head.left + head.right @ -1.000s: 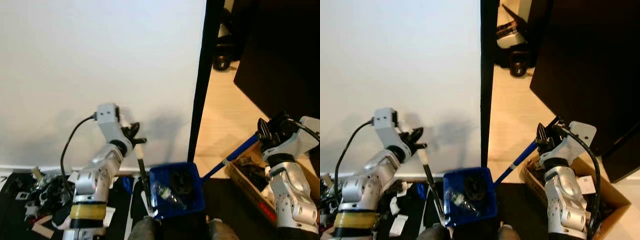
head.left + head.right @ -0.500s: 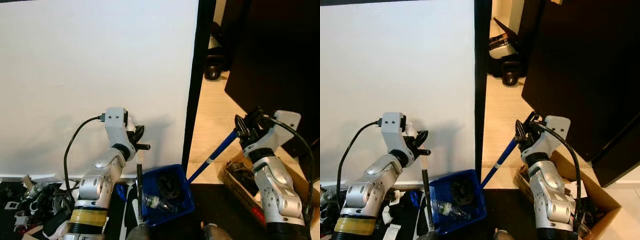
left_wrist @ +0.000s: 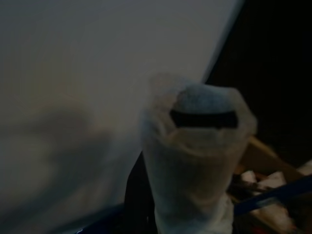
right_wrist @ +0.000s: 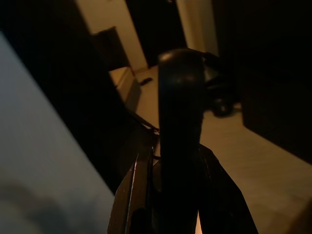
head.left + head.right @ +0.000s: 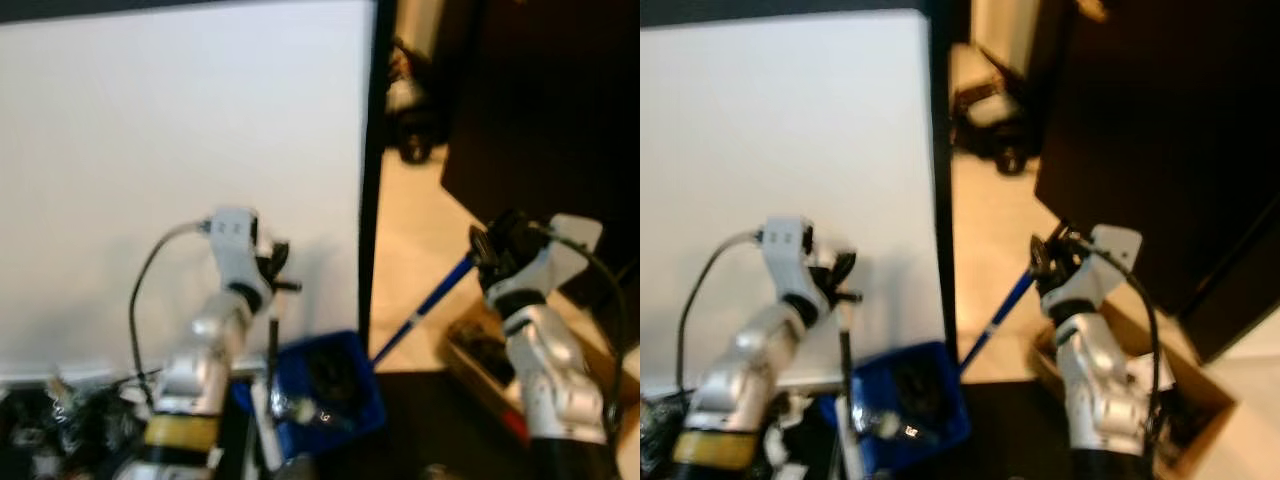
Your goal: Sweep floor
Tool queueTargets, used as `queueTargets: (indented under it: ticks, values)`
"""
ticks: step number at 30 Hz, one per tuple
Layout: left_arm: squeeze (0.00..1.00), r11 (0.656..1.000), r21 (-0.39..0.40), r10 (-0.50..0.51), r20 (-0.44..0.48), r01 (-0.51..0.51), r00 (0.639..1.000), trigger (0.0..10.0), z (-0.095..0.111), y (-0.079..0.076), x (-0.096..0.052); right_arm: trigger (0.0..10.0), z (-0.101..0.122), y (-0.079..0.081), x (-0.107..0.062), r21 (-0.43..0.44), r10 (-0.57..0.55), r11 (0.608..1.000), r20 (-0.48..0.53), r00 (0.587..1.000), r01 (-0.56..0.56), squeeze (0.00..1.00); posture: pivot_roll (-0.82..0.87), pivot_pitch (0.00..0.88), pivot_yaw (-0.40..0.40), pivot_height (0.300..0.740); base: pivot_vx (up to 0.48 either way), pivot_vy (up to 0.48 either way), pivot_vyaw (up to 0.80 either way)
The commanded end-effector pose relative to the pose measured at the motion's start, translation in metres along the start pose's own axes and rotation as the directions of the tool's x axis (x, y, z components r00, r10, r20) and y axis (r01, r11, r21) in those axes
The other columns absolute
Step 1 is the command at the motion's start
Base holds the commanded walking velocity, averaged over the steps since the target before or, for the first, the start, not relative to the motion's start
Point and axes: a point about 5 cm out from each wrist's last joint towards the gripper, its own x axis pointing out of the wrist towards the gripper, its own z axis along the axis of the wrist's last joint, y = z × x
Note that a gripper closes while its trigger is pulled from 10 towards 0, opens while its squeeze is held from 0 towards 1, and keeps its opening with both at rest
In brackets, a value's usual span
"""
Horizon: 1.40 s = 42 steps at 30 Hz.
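Observation:
My left gripper is shut on the upright handle of a blue dustpan, which holds dark debris and a clear piece of litter. In the left wrist view the handle's white-wrapped top stands close before the camera. My right gripper is shut on the top of a blue broom handle that slants down to the left behind the dustpan. The right wrist view has the dark handle end between the fingers. The picture is blurred.
A white wall ends at a black door edge. Beyond lies beige floor, a dark cabinet and a wheeled object. An open cardboard box sits low right. Small clutter lies low left.
The whole picture has shifted left and blurred, so the camera moved. Both grippers keep their hold; the broom handle and dustpan stay in the same relation to the arms.

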Motion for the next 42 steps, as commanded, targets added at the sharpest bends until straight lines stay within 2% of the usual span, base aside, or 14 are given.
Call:
queueTargets:
  ticks: [1, 21, 42]
  values:
    - [0.0, 1.0, 0.016, 0.009, 0.018, -0.009, 1.0, 10.0, 0.0033, 0.0023, -0.0012, 10.0, 0.0084, 0.0031, 0.0028, 0.022, 0.012, 1.0, 0.047, 0.999, -0.013, 0.0, 0.01, 0.021, 0.037, 0.74, 0.0, -0.458, 0.0]
    - [0.0, 0.999, 0.017, 0.03, 0.006, -0.031, 1.0, 10.0, 0.0007, 0.0068, -0.0011, 10.0, 0.007, 0.0018, 0.0016, 0.023, 0.006, 1.0, 0.043, 0.999, -0.007, 0.0, 0.01, 0.027, 0.038, 0.74, 0.0, -0.323, 0.0]
    - [0.0, 0.999, 0.018, 0.026, 0.009, -0.027, 1.0, 10.0, 0.0016, 0.0071, -0.0005, 10.0, 0.0056, 0.0012, 0.0013, 0.027, 0.001, 1.0, 0.041, 0.999, -0.002, 0.0, 0.02, 0.03, 0.042, 0.74, 0.266, -0.334, 0.0]
